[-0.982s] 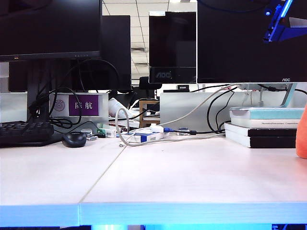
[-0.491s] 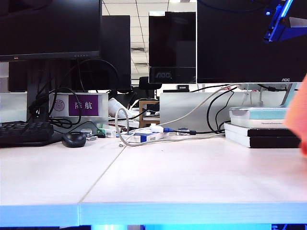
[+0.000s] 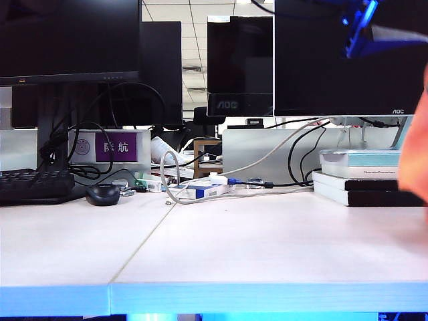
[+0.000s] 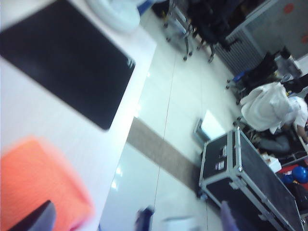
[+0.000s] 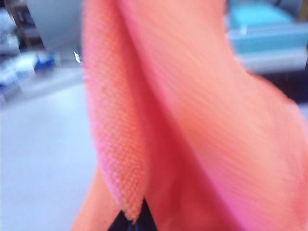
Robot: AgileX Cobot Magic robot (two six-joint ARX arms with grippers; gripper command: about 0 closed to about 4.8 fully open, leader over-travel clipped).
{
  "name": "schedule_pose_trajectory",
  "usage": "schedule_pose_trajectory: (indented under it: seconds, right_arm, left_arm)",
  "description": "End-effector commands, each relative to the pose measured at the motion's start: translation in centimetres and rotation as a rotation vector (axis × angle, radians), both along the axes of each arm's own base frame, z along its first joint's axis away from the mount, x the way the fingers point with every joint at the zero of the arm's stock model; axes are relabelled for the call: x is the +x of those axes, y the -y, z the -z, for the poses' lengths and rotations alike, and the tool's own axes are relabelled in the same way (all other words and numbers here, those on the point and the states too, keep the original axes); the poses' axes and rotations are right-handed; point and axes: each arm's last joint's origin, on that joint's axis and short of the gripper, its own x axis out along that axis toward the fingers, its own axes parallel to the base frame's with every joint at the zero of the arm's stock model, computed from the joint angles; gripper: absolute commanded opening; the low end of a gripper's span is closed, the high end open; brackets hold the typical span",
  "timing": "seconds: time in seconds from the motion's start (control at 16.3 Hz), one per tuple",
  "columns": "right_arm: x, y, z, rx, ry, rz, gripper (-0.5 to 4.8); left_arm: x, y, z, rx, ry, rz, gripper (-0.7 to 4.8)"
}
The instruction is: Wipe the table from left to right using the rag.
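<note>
The white table fills the lower half of the exterior view. The orange-pink rag hangs blurred at that view's right edge, above the table top. In the right wrist view the rag fills most of the picture, draped in folds over my right gripper. Only a dark tip of that gripper shows, shut on the cloth. A blue part of the right arm shows at the top right of the exterior view. My left gripper is open and holds nothing. It is off to the side, over a floor.
At the back of the table are a black mouse, a keyboard, cables, stacked books and monitors. The left wrist view shows a black mat, a blurred orange patch and a flight case.
The rag has risen along the right edge of the exterior view and reaches farther in. The blue arm part at the top right has shifted left.
</note>
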Motion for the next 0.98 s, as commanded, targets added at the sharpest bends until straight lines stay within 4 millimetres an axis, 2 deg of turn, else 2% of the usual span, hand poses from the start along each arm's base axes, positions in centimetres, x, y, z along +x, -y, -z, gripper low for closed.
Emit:
schedule_pose_trajectory:
  seconds: [0.06, 0.12, 0.18, 0.25, 0.43, 0.49, 0.55, 0.61, 0.68, 0.74, 0.8, 0.98]
  right_arm:
    - [0.0, 0.0, 0.2, 0.013, -0.026, 0.013, -0.01]
    - [-0.1, 0.0, 0.2, 0.015, -0.026, 0.012, 0.03]
    - [0.0, -0.1, -0.4, 0.031, 0.034, -0.01, 2.53]
    - [0.2, -0.2, -1.4, 0.044, 0.07, -0.044, 3.31]
    - [0.5, -0.3, -3.4, 0.038, 0.038, -0.043, 3.14]
    - [0.5, -0.3, -4.6, 0.034, 0.019, -0.043, 3.13]
    - [0.4, -0.3, -7.1, 0.043, 0.072, -0.055, 3.13]
    - [0.1, -0.3, -9.2, 0.06, 0.15, -0.075, 2.74]
    - [-0.2, -0.3, -10.0, 0.066, 0.18, -0.078, 1.71]
    - [-0.5, -0.2, -10.6, 0.064, 0.206, -0.078, 0.35]
    - [-1.0, -0.1, -10.7, 0.045, 0.222, -0.086, -0.05]
    - [-1.9, 0.1, -8.9, -0.031, 0.192, -0.103, -0.05]
  left_arm:
    - [0.1, -1.2, -2.2, -0.057, 0.044, -0.009, 4.6]
    - [0.3, -1.6, -2.8, -0.07, 0.059, -0.02, 4.59]
    - [0.4, -2.1, -3.5, -0.081, 0.07, -0.027, 4.59]
    - [0.4, -2.3, -3.6, -0.085, 0.073, -0.027, 4.59]
    - [0.6, -2.6, -3.8, -0.087, 0.073, -0.031, 4.58]
    - [0.7, -2.8, -4.0, -0.089, 0.076, -0.036, 4.58]
    - [0.7, -3.0, -4.3, -0.092, 0.079, -0.039, 4.51]
    - [1.0, -3.7, -4.7, -0.101, 0.081, -0.033, 3.66]
    - [1.0, -3.9, -4.9, -0.108, 0.081, -0.017, 2.89]
    - [1.2, -4.5, -5.4, -0.121, 0.083, 0.001, 1.64]
    - [1.4, -5.2, -6.0, -0.137, 0.084, 0.029, 0.49]
    - [0.9, -7.6, -8.9, -0.183, 0.144, 0.026, 0.46]
